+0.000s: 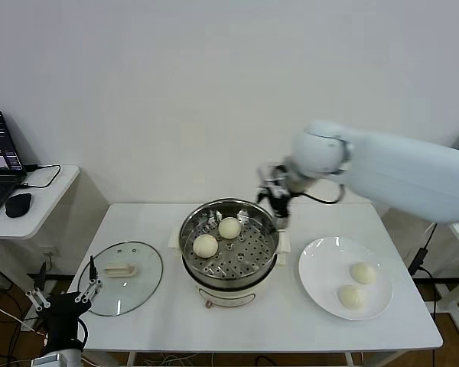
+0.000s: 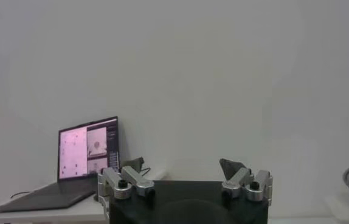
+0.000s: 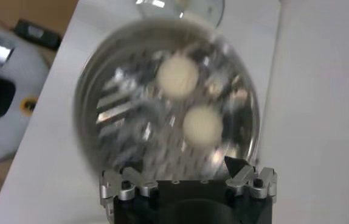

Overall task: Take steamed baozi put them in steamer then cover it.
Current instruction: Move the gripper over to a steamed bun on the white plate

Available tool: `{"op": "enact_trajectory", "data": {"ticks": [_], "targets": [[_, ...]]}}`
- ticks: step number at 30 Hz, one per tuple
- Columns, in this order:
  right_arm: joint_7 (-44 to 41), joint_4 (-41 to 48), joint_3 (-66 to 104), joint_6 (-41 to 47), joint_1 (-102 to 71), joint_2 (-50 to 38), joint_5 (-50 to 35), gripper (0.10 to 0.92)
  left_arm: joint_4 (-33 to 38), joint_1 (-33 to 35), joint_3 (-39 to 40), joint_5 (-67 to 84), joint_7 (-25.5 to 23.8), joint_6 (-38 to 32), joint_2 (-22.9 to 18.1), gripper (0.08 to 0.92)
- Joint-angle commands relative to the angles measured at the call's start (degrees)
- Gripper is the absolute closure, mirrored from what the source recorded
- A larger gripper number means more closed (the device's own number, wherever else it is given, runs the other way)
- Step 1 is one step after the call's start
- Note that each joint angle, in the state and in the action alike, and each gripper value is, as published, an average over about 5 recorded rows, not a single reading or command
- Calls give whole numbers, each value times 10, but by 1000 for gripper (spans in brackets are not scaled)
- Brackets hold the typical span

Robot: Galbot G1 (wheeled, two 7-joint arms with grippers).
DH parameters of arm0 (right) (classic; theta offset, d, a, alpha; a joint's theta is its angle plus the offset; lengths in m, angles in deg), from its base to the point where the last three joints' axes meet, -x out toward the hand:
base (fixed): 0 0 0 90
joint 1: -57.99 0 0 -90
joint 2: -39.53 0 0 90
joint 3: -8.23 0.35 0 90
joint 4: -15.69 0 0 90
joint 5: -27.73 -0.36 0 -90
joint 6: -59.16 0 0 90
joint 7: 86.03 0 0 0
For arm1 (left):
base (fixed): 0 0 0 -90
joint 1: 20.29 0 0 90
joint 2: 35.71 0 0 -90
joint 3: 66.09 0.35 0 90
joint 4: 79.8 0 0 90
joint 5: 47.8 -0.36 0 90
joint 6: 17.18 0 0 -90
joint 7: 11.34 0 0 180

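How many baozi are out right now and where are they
4: two baozi sit on the perforated tray in the steamer, two more on the white plate. None appear hidden.

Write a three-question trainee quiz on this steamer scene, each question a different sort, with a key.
1. How many baozi lie in the steamer?
2. True or false: the cover sits on the steamer.
3. The right end effector is: A) open, empty, over the steamer's far rim; B) shut on a bun; C) at the plate.

Key: 1. Two; two more lie on the plate. 2. False; it lies on the table left of the steamer. 3. A.
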Motion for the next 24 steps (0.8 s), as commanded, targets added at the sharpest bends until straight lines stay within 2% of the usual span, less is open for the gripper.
{"op": "enact_trajectory", "data": {"ticks": [1, 7, 13, 24], "targets": [[-72, -83, 28, -107, -73, -242, 148, 202, 0, 2, 2, -1, 0, 0, 1, 177], [-47, -95, 165, -120, -272, -316, 218, 203, -4, 6, 4, -5, 0, 0, -1, 177], [-22, -98, 321, -125, -487, -350, 267, 203, -9, 10, 8, -12, 0, -1, -3, 177], [14, -46, 346, -120, -548, -284, 301, 203, -7, 15, 6, -15, 0, -1, -8, 177]]}}
